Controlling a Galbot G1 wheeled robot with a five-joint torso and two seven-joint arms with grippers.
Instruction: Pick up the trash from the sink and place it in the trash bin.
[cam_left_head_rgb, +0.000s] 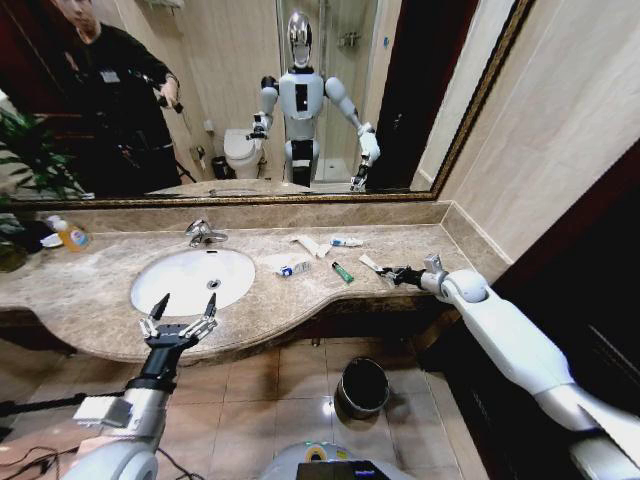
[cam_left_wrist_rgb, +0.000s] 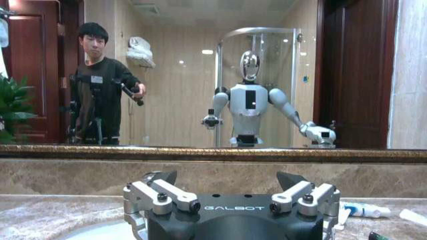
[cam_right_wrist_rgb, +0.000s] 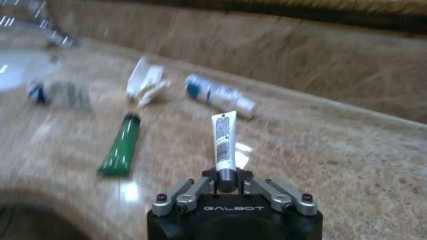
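My right gripper (cam_left_head_rgb: 392, 274) is low over the right part of the beige counter, shut on the cap end of a white tube (cam_right_wrist_rgb: 225, 135) with black print, and the right wrist view shows its fingers (cam_right_wrist_rgb: 189, 192) pinching that cap. More trash lies on the counter just beyond: a green tube (cam_left_head_rgb: 342, 271) (cam_right_wrist_rgb: 121, 146), a white and blue tube (cam_left_head_rgb: 347, 241) (cam_right_wrist_rgb: 220, 95), a white wrapper (cam_left_head_rgb: 310, 245) and another white and blue piece (cam_left_head_rgb: 293, 268). The white sink (cam_left_head_rgb: 190, 280) holds nothing visible. My left gripper (cam_left_head_rgb: 180, 315) hangs open at its front rim. On the floor below stands the dark trash bin (cam_left_head_rgb: 363, 385).
A chrome faucet (cam_left_head_rgb: 205, 233) stands behind the basin. A bottle of orange liquid (cam_left_head_rgb: 72, 237) and a plant (cam_left_head_rgb: 15, 150) sit at the counter's far left. A mirror runs along the back wall, and a dark cabinet closes in the right side.
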